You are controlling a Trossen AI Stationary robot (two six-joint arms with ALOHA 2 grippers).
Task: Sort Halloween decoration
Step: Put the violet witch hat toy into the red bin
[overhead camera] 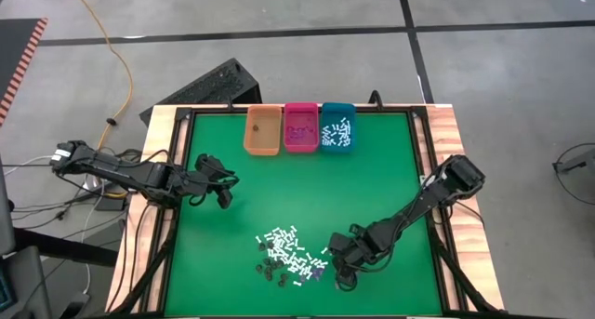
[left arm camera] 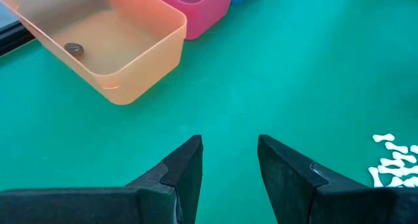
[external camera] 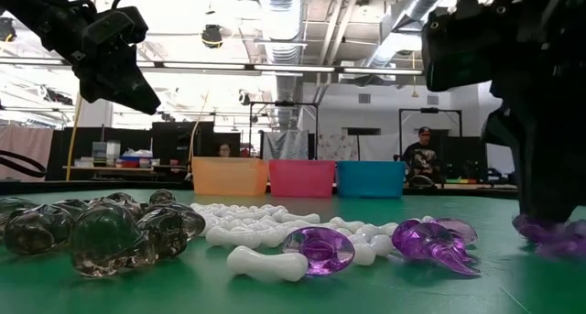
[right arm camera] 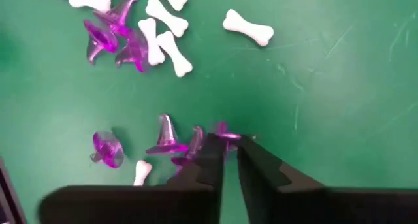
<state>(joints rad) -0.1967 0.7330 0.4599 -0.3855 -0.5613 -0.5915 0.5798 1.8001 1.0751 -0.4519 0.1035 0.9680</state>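
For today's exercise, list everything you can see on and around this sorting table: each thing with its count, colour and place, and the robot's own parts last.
Table: one, green mat, wooden edges.
Orange bin: one, far edge, holds one dark piece.
Pink bin: one, middle of the row, purple pieces inside.
Teal bin: one, rightmost, white bones inside.
White bones: many, loose pile near the front.
Purple hats: several, front of the pile.
Dark pieces: several, the pile's left side.
People: two, background room.
Left gripper: jaws open, above bare mat at left.
Right gripper: jaws closing on a purple hat beside the pile.
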